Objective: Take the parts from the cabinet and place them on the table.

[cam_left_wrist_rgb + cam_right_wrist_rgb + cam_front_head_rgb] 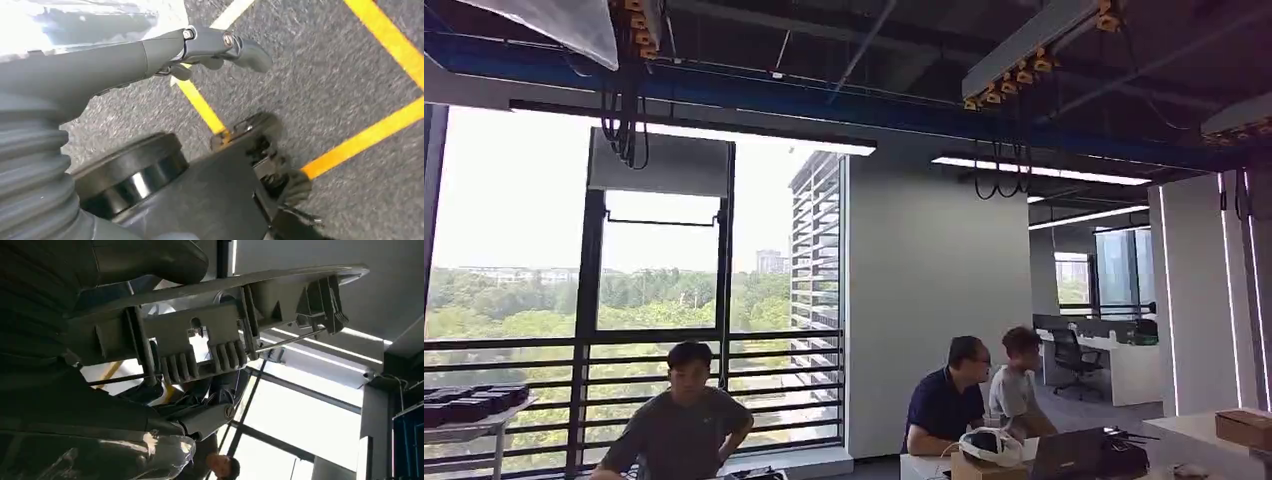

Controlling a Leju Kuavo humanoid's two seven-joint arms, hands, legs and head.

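My right hand (pixel 105 405) grips a long grey plastic part (pixel 200 335) with ribs and clips on its underside. The thumb (pixel 145 260) lies on one side of it and dark fingers (pixel 205 417) on the other. A clear plastic bag (pixel 150 455) hangs by the hand. A pale, plastic-wrapped edge (pixel 554 25) crosses the top left of the head view; I cannot tell whether it is the same part. My left hand (pixel 200 50) hangs over the floor and holds nothing, its thumb stretched out.
A white table (pixel 1194 435) at the lower right carries a laptop (pixel 1074 455) and a cardboard box (pixel 1244 425). Three people sit ahead. A tray of dark parts (pixel 474 405) rests at the left. Yellow lines (pixel 200 105) mark the grey floor.
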